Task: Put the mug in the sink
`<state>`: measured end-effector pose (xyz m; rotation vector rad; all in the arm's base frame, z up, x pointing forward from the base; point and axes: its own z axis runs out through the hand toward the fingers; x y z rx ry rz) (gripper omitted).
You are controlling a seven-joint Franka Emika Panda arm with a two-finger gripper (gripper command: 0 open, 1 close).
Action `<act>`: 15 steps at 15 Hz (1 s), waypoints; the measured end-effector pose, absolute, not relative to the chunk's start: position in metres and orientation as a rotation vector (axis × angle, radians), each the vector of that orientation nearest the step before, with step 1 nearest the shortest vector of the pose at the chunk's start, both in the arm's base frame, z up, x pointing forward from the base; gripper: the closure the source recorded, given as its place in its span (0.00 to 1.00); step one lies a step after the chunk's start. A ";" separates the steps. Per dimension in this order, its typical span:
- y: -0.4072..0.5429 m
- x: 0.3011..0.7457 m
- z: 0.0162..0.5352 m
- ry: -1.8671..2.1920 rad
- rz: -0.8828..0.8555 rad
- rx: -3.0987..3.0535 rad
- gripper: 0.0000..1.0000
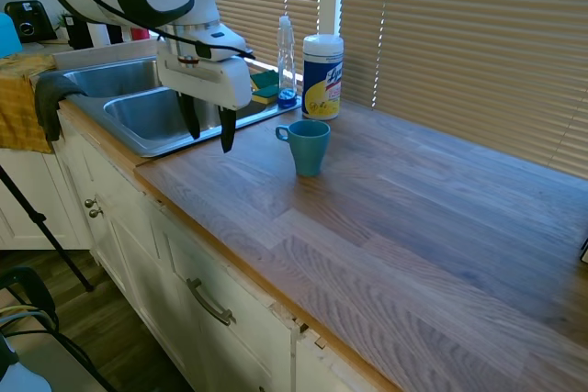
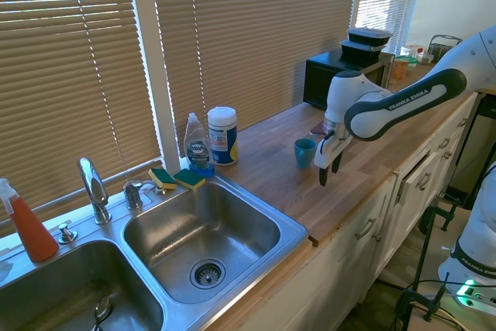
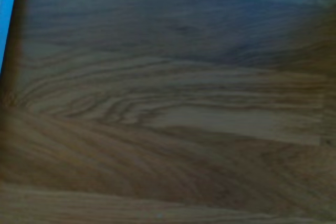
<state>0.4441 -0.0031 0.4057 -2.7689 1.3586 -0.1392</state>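
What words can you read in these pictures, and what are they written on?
"FRANKA EMIKA": on the robot's arm, second exterior view.
Wipes canister: yellow label, print too blurred to read.
Clear soap bottle: label too small to read.
Mug: no writing.

Ext cams oppose across countertop (image 1: 413, 227); wrist cam close-up, downward.

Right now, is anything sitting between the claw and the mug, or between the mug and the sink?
Nothing visible. The open claw hangs over bare counter beside the mug, and the counter from mug to sink is bare too.
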 end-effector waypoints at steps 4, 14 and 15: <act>-0.050 0.464 0.447 1.514 -0.231 -2.596 0.00; -0.145 0.551 0.427 1.936 -0.194 -2.281 0.00; -0.153 0.553 0.421 1.976 -0.186 -2.256 0.00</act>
